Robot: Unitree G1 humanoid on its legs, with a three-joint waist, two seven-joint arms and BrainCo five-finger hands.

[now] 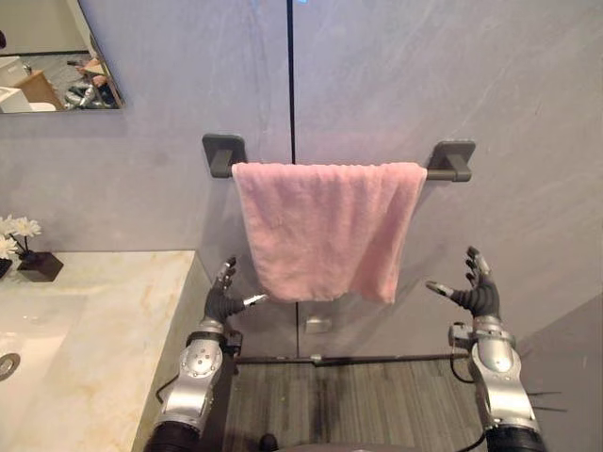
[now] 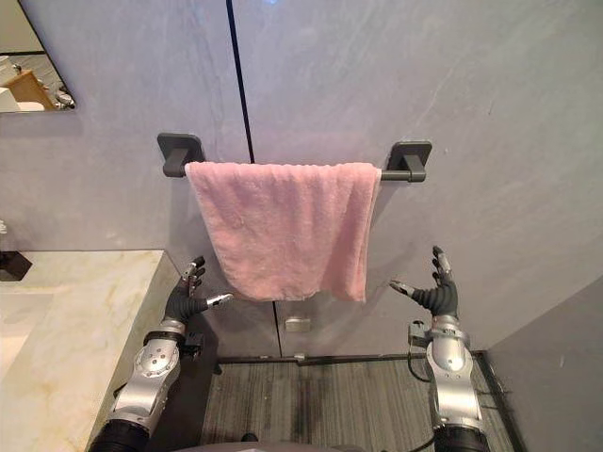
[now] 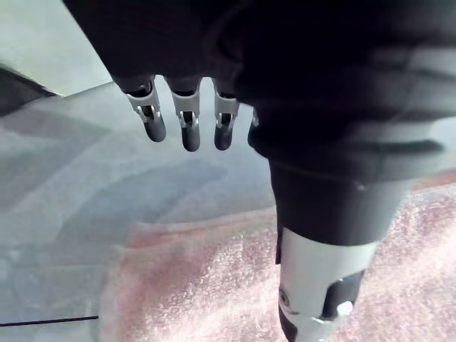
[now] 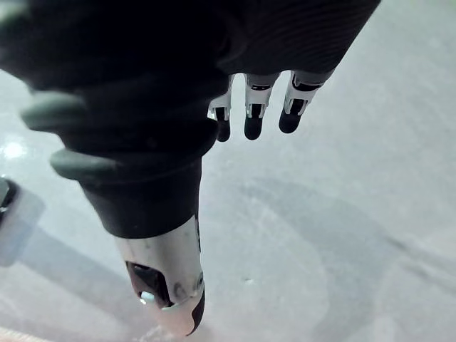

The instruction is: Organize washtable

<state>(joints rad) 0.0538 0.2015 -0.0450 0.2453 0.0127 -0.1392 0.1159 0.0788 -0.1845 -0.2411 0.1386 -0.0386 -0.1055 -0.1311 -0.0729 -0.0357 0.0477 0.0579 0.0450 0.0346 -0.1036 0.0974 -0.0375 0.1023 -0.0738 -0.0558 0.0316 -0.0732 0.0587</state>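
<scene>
A pink towel [image 1: 325, 226] hangs over a dark grey wall rail [image 1: 450, 162], its lower edge slanting down to the right. My left hand [image 1: 222, 299] is raised just left of the towel's lower left corner, fingers straight and relaxed, thumb pointing toward the cloth without holding it. The left wrist view has the towel [image 3: 214, 285] close behind the thumb. My right hand [image 1: 476, 290] is up to the right of the towel, a short gap away, open and empty. The right wrist view looks past that hand's fingers [image 4: 253, 114] at the bare grey wall.
A pale marble washtable [image 1: 104, 330] with a sink basin [image 1: 19, 348] lies at the left. A small dark pot of white flowers [image 1: 28, 254] stands at its back. A mirror [image 1: 52, 56] hangs upper left. A grey wood-look floor lies below.
</scene>
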